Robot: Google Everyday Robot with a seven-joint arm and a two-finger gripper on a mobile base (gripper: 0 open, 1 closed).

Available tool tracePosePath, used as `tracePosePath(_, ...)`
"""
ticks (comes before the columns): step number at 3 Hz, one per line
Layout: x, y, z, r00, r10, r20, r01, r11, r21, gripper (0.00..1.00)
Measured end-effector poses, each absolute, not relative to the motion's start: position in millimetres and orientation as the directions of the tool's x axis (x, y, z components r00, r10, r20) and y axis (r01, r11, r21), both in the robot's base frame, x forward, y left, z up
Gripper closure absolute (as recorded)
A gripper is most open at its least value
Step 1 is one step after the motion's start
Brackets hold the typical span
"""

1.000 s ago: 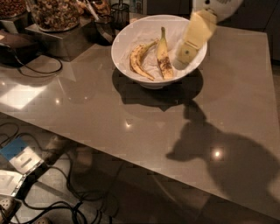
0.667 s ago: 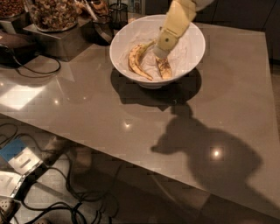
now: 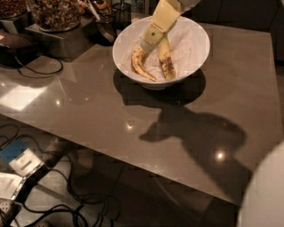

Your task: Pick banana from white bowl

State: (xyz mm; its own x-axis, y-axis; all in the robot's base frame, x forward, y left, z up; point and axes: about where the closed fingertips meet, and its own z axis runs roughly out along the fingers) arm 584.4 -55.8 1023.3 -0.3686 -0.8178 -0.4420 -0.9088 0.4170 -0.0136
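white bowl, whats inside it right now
Two bananas lie in the white bowl: a blotchy banana and a curved banana. The gripper hovers above them, hiding whatever lies beneath it.

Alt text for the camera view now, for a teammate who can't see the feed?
The claw is above the white bowl, over the top ends of two bananas: the blotched banana on the right, a curved banana on the left. The bowl sits on a glossy table, jars of nuts at the far left.
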Motion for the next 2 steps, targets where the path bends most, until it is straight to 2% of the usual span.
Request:
tracePosePath(1, 610, -44, 1009, -0.467, -0.764, -0.444, -0.869, 0.490, 0.071, 0.00)
tracePosePath(2, 620, -40, 1010, -0.469, -0.747, -0.472, -0.862, 0.503, 0.060, 0.00)
